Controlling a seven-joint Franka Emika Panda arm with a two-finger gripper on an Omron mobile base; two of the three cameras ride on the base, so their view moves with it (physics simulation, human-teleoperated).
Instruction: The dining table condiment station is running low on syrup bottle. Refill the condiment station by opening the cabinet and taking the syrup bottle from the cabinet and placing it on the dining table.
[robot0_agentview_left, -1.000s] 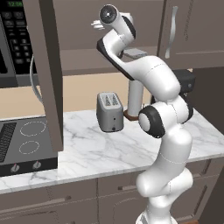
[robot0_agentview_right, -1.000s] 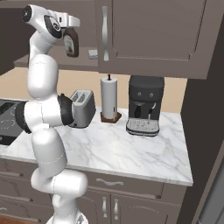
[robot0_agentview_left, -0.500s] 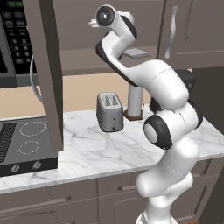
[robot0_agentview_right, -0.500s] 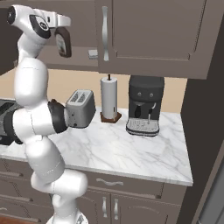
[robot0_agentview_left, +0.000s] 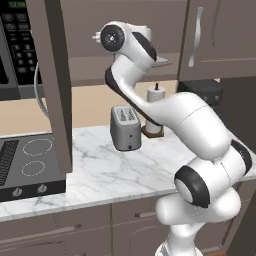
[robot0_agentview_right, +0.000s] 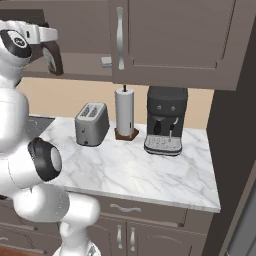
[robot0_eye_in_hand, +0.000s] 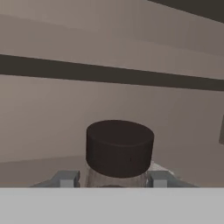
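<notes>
Taupe cabinet door (robot0_agentview_left: 54, 85) hangs open at left; keep the carry clear of it. Gripper (robot0_eye_in_hand: 114, 180) is clamped on the bottle (robot0_eye_in_hand: 119, 148), apparently just outside the cabinet: hold it upright, retreat slowly toward the table.

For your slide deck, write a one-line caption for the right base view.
Arm lifts the syrup bottle in its gripper beside the open cabinet, above a marble counter with toaster.

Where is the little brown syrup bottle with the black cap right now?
The small dark-brown syrup bottle is up high at the left of the right base view, held in the gripper, in front of the taupe cabinet, above the grey toaster.
</notes>
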